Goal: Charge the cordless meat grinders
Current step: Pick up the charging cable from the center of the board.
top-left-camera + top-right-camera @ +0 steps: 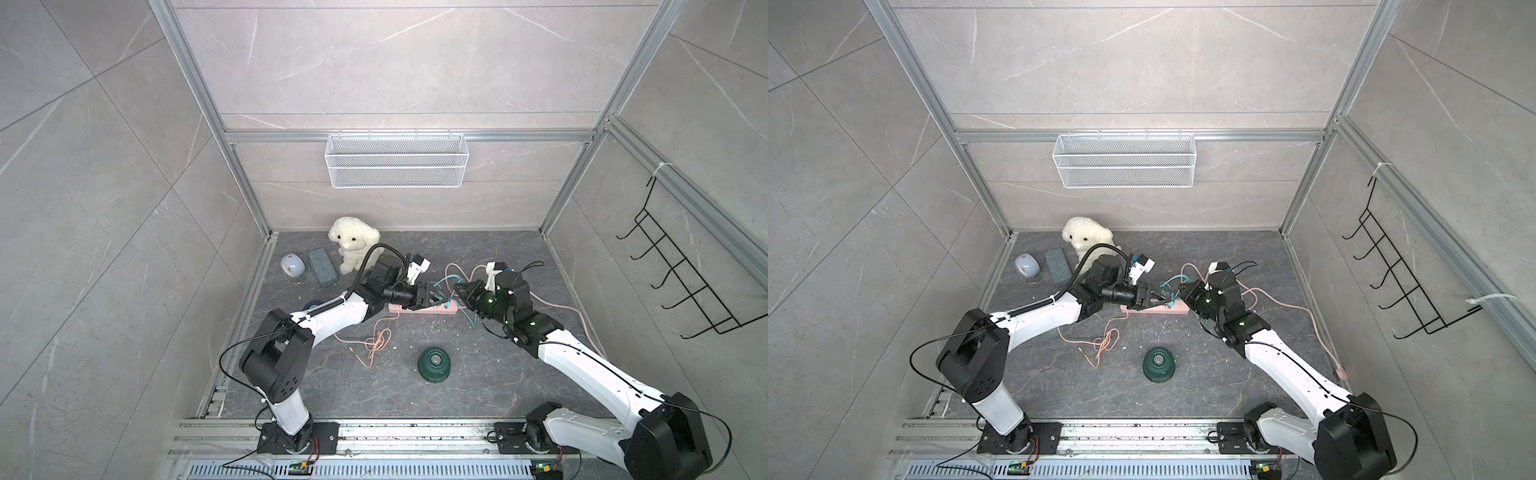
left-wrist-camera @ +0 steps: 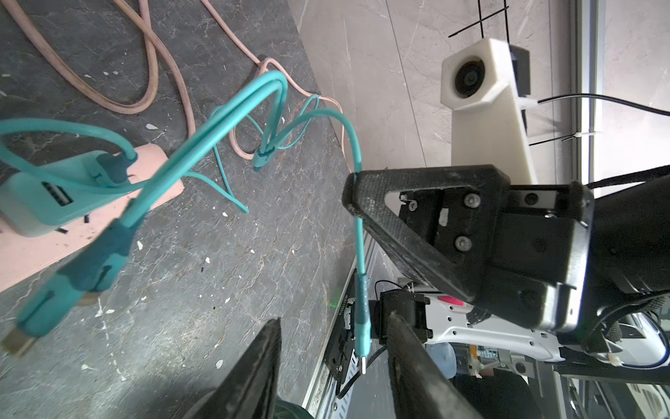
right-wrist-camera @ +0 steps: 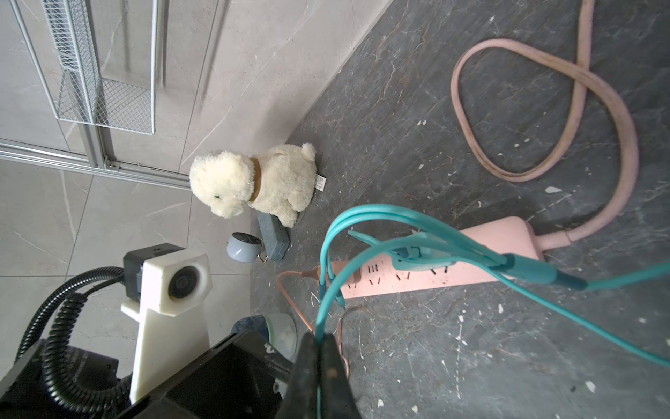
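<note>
Green grinder apart from left tool

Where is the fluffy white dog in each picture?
Top view: dog sits at the back wall, beside the grey box.
Top view: dog sits at the back wall, beside the grey box.
Left wrist: not in it.
Right wrist: dog against the wall, touching the grey box.
Shared landmark: pink power strip, in all four.

The grinder was dark green, the cable teal, the power strip pink, the plush dog cream, the basket white, the table dark grey with pale veins.
</note>
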Controlling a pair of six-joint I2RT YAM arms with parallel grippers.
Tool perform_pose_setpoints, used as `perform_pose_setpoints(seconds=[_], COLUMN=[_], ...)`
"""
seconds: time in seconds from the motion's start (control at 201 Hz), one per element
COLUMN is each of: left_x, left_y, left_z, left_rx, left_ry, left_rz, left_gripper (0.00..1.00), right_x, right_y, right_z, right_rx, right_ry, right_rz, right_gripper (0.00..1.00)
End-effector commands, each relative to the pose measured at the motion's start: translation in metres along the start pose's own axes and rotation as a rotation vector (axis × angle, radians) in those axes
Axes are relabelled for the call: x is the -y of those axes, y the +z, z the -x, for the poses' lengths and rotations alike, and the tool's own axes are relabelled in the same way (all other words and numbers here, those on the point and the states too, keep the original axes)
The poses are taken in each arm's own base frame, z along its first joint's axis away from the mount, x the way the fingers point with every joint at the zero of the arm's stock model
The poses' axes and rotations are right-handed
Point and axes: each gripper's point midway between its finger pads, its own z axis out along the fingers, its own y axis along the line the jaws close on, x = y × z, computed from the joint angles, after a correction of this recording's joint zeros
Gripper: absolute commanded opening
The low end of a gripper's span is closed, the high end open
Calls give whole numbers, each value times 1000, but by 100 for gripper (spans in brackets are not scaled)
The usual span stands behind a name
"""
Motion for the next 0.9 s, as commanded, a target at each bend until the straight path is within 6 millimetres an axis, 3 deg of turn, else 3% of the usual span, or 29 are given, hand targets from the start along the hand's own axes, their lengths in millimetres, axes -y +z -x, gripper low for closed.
perform_pose_setpoints(seconds=[0.0, 0.159, 0.409, 0.633, 0.767, 0.892], left_x=[17, 18, 19, 23, 20, 18], left_y=[0, 0, 0, -2, -11, -25], left_z=[2, -2, -3, -6, -7, -9], left_rx=[-1, -17, -22, -50, -66, -106], left_ry=[39, 31, 32, 40, 57, 58], left_rz=[-56, -63, -68, -87, -51, -33], left_gripper=[44, 34, 34, 3, 0, 0], right_x=[-12, -9, -13, -5, 1, 4], right_y=[2, 4, 5, 6, 5, -2], right_z=[8, 9, 12, 6, -3, -13], right_rx=[28, 40, 52, 35, -4, -69], right_ry=[21, 40, 55, 73, 40, -110], right_rz=[44, 45, 63, 54, 35, -5], right_gripper=[0, 0, 0, 0, 0, 24])
